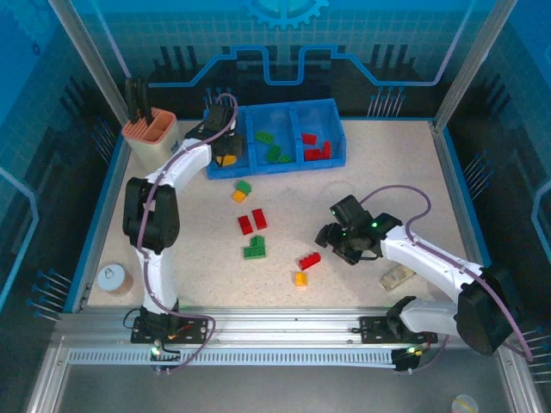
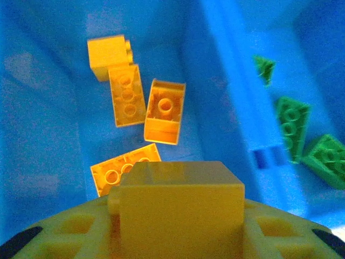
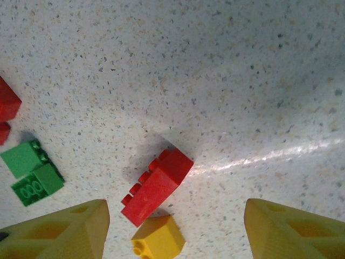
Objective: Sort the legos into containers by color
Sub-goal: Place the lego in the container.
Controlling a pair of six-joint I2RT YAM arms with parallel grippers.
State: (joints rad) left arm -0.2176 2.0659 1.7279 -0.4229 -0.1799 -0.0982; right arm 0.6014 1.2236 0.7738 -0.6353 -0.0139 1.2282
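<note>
Top external: left gripper [image 1: 222,142] hovering over tray [image 1: 336,110], left compartment, bench far edge; right gripper [image 1: 330,243] hanging by red brick [image 1: 309,260].
Left wrist: fingers [image 2: 269,226] pinching yellow brick [image 2: 180,210] above loose yellow bricks [image 2: 164,110].
Right wrist: fingers [image 3: 59,232] standing wide apart, flanking red brick [image 3: 157,186].

No word, number, label or brand name can be read in any of the views. The only sign is a pale blue gear emblem [image 1: 285,19] drawn on the back wall [image 1: 362,52], at twelve o'clock in the top view. The upper edge of the picture cuts the emblem off, and it carries no lettering.
</note>
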